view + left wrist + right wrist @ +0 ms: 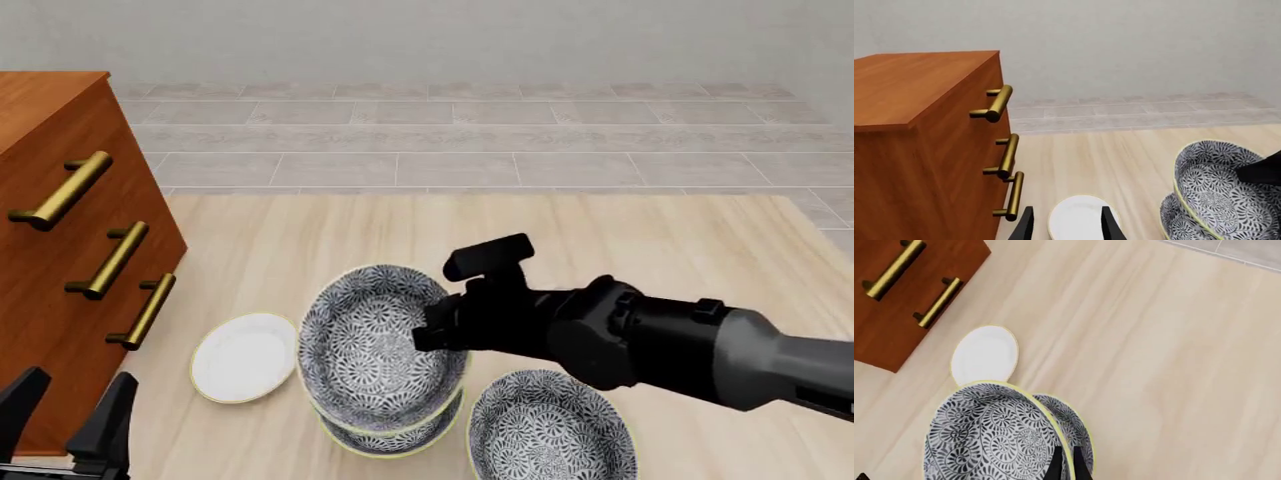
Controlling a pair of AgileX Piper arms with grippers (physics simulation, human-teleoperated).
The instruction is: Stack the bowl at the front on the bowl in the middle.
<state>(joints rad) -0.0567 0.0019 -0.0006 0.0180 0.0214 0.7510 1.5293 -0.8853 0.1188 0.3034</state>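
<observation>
My right claw (430,328) is clamped on the rim of the bowl at the front (375,345), one finger inside the wall and one outside, as the right wrist view shows with the two dark fingertips (1054,467) pinching the cream edge. I carry that bowl tilted, its open side turned away from my arm toward the left claw's side. It sits directly over the bowl in the middle (390,432), which lies just under my right claw on the bench (641,260); part of its inside wall and rim shows past the held bowl. I cannot tell whether the two bowls touch. A third bowl (550,425) of the same pattern rests on the bench below my right forearm, close beside the pair.

My left claw (67,420) hangs low with its fingers apart, gripping nothing. The small white plate (243,357) lies just ahead of it, between it and the bowls. A wooden drawer chest (54,200) with brass handles stands close by the left claw's outer side.
</observation>
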